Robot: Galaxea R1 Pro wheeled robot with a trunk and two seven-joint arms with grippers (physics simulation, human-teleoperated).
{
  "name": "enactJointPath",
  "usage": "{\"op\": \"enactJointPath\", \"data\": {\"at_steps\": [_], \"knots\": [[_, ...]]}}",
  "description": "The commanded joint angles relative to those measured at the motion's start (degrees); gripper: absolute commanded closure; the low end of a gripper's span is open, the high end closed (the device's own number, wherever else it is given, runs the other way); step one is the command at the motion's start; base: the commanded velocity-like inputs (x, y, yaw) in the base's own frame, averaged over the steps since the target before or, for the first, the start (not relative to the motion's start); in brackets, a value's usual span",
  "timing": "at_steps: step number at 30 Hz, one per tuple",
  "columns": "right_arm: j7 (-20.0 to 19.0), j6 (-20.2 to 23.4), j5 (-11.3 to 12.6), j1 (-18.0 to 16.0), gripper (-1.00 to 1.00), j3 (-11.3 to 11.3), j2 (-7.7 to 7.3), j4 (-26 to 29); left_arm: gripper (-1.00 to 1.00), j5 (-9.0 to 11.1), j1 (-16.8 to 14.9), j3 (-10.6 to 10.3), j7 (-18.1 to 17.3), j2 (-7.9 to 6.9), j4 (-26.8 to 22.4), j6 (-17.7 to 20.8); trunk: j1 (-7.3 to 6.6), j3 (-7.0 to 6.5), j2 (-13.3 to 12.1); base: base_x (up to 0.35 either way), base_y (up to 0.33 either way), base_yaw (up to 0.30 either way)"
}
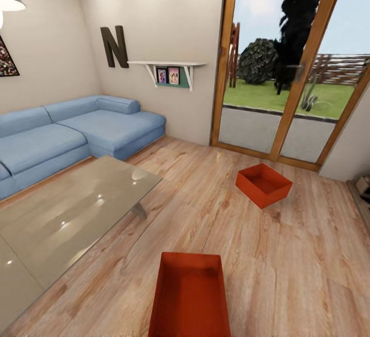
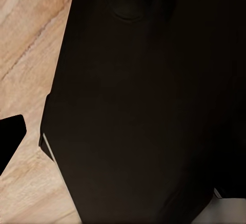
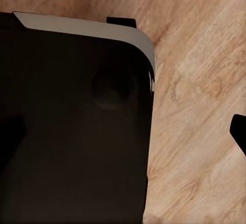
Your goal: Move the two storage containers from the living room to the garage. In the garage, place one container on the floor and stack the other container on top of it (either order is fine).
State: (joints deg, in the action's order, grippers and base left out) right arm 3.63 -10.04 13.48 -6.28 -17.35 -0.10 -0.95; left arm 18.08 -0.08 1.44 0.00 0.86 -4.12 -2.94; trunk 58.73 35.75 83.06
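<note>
Containers both on living-room planks: nearer container (image 1: 190, 296) lies dead ahead of you, long axis pointing away, farther container (image 1: 263, 184) ahead-right; jaw state cannot be told

Matt orange-red containers (image 1: 263, 184) sit on grained wood flooring (image 1: 288, 255) beside a glossy glass table (image 1: 67, 213).

Light wood plank floor (image 1: 221, 208) carries everything here; one orange-red storage container (image 1: 263, 184) sits on it near the wood-framed glass doors (image 1: 288, 70), turned at an angle; a second orange-red container (image 1: 190, 296) rests on the planks at the view's lower edge, well apart from the first; the glass coffee table (image 1: 67, 213) and blue sofa (image 1: 67, 131) stand on the same planks to the left.
</note>
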Motion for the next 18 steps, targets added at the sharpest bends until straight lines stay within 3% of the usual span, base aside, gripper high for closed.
{"op": "enactJointPath", "data": {"at_steps": [1,18], "knots": [[0.07,-0.24,0.47,-0.04,-1.0,-0.49,0.01,-0.1,-1.0,0.2,-0.01,0.11,0.0,0.01,-0.01,-0.14,0.0,0.14,0.02,0.0,0.0,-0.037],[0.56,-0.32,0.49,-0.04,-1.0,-0.49,0.2,-0.1,-1.0,0.2,-0.01,0.1,0.0,0.01,-0.01,-0.14,0.0,1.66,0.02,0.0,0.0,-0.127]]}}
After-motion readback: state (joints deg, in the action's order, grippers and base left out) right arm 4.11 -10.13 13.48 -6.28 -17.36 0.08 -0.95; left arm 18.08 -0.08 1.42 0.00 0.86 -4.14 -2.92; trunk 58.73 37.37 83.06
